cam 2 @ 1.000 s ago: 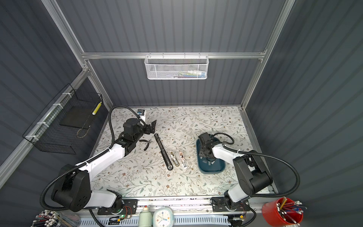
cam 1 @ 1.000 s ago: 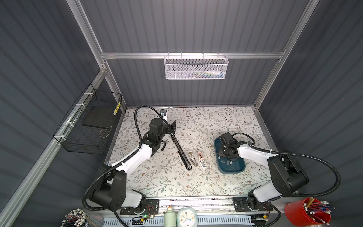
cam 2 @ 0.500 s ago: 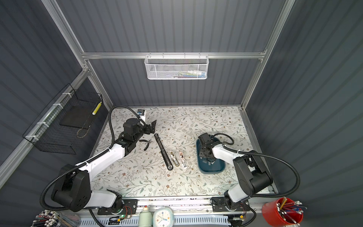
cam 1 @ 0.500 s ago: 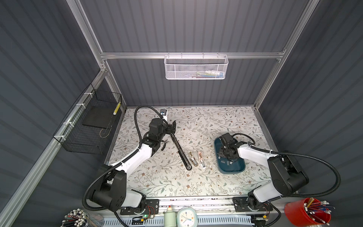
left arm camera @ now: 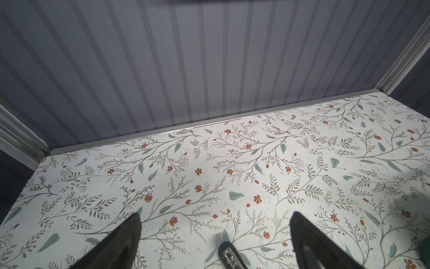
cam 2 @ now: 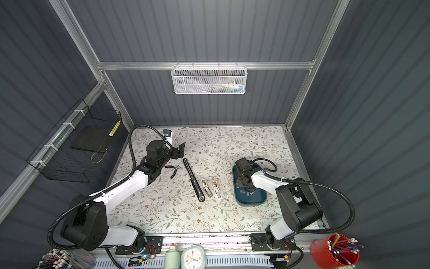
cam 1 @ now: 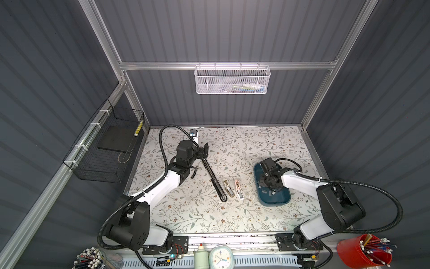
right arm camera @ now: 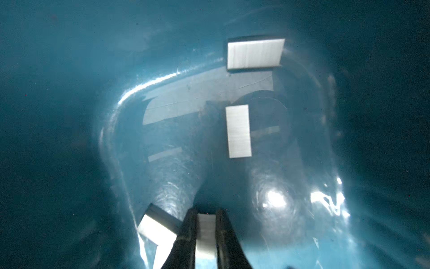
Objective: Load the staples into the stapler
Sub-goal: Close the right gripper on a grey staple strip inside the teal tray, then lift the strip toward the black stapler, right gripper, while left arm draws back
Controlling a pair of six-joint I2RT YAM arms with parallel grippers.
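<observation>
Right wrist view: right gripper (right arm camera: 206,212) clamps a staple strip (right arm camera: 205,235).

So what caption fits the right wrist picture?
Right end effector shut on a small grey metal staple strip inside a teal plastic tray, three more strips nearby.

From where I stand, the two arms look like twins. The left arm (cam 1: 162,186) and the right arm (cam 1: 300,184) both have glossy white shells on the long sections and chunky matte black housings at the joints. A ribbed black hose (cam 1: 161,144) runs along the left one and another hose (cam 1: 372,186) along the right, each fastened with a white tie. Each arm is bolted to a black plate (cam 1: 183,241) with thin red and black wires beside it. The left gripper (left arm camera: 215,215) has black wedge-shaped fingers (left arm camera: 121,242). The right gripper (right arm camera: 206,210) has narrow black ones.
</observation>
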